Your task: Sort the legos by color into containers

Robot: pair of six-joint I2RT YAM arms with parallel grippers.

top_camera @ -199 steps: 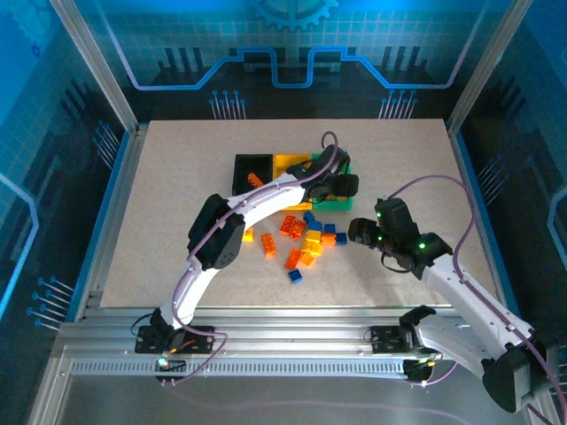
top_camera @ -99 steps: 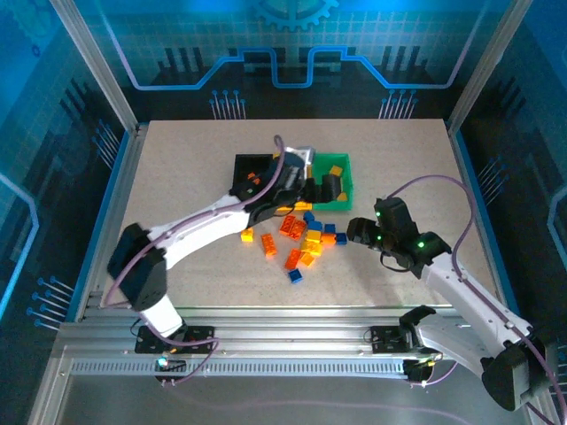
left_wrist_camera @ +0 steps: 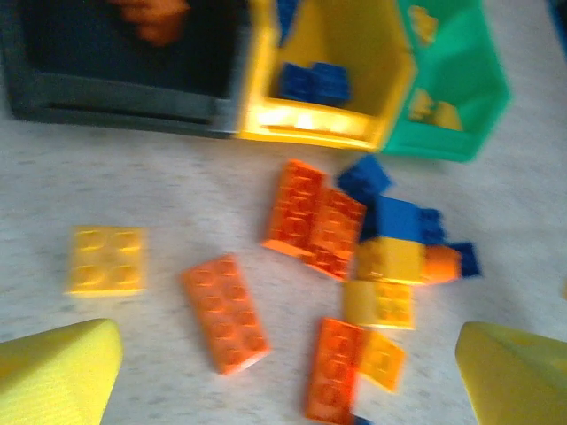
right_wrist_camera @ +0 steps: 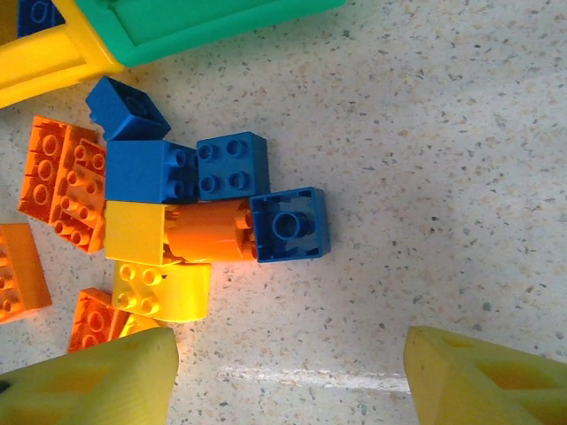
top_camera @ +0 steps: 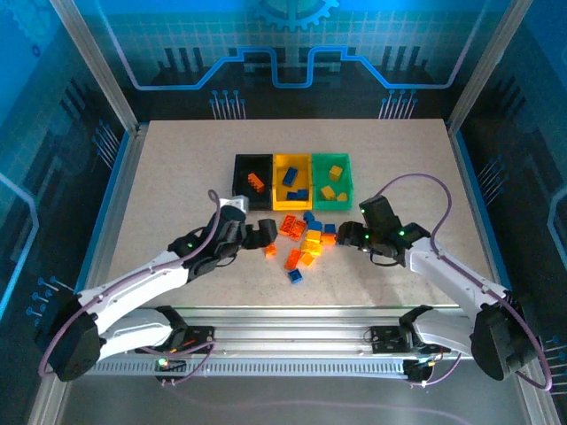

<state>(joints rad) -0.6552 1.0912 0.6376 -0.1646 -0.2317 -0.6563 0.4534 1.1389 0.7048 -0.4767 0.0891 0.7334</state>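
Legos (top_camera: 306, 239) lie heaped on the table (top_camera: 177, 177) just before the black bin (top_camera: 244, 197), yellow bin (top_camera: 292, 158) and green bin (top_camera: 347, 181). Left of the heap, the left gripper (top_camera: 261, 235) hovers, fingers wide and empty. On its right, the right gripper (top_camera: 347, 235) is likewise spread, holding nothing.

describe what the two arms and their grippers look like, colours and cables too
Both look alike. The left arm and right arm have rounded white links with black joint housings, small green lights near the wrist, and a thin purple cable looping along each. The left gripper and right gripper are black, and their two fingers have yellow, finely textured faces.
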